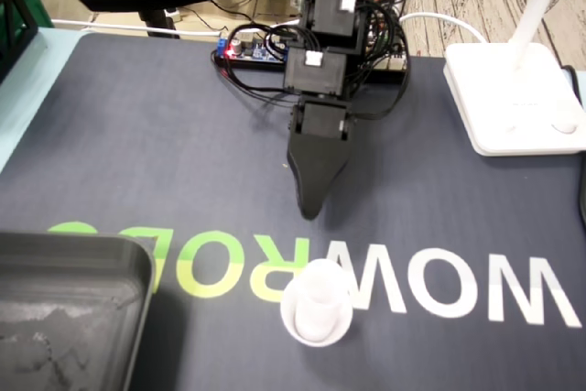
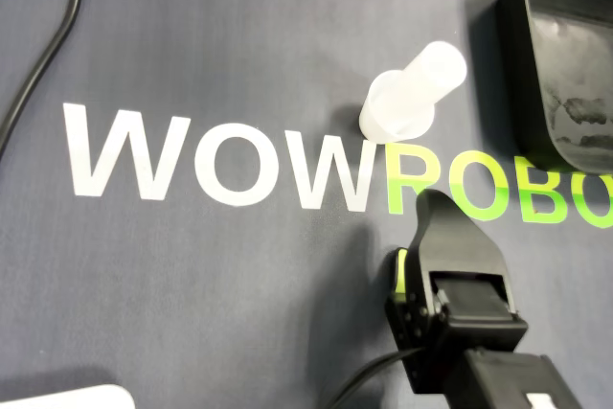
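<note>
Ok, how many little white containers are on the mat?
1. The white container stands on the lettering of the mat, apart from the gripper, with the dark tray to its left in the fixed view. The tray is only partly in view.

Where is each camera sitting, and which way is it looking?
Fixed view: it sits high in front of the arm, looking down and back across the mat. The arm's lower links and hand show, pointing toward the white plastic container.
Overhead view: it hangs above, looking down. Only the arm's end and hand enter from the bottom edge.
Shared: the hand, container, black tray and WOWROBO lettering, which is upside down in the fixed view.
</note>
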